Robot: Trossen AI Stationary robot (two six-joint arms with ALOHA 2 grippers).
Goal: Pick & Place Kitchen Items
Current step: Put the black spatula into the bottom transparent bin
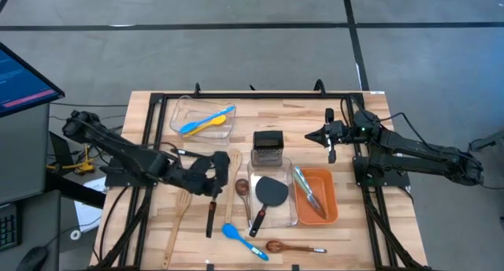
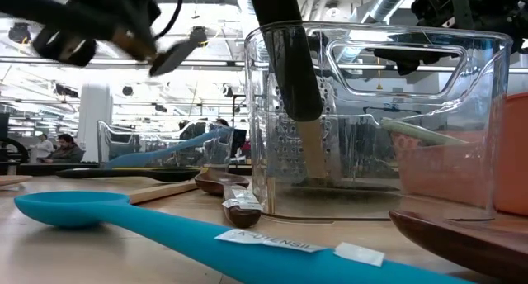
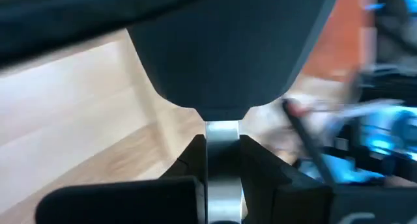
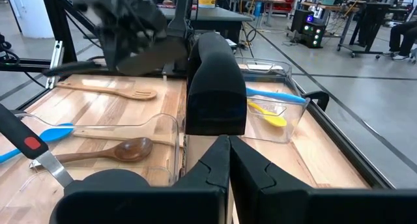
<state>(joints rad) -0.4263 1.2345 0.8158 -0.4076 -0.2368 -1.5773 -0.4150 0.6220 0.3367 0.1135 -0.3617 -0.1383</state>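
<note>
My left gripper (image 1: 214, 176) hangs over the table's middle, shut on a black turner (image 3: 228, 48). The low view shows the turner's dark head (image 2: 177, 57) well above the tabletop. Its black handle (image 1: 211, 216) runs from the gripper toward the near edge. My right gripper (image 1: 331, 137) waits shut in the air at the far right, holding nothing. A wooden slotted spatula (image 1: 177, 224), a wooden spatula (image 1: 231, 188), a blue spoon (image 1: 244, 239) and a dark wooden spoon (image 1: 287, 246) lie flat on the table. The steel box grater (image 1: 268, 145) stands upright. My left gripper pinches the turner's metal neck (image 3: 221, 165), just below the head, between its two fingers (image 3: 260, 159). The fingers slant down from the table's left and lie across the turner. The head is lifted clear. Whether the handle's end touches the table I cannot tell.
A clear bin (image 1: 177, 113) at the far left holds a blue and a yellow spoon. A clear container (image 1: 290, 212) holds another black turner with a red-marked handle. An orange bin (image 1: 331, 200) holds tongs. A dark frame (image 1: 236, 96) runs along the table's edges.
</note>
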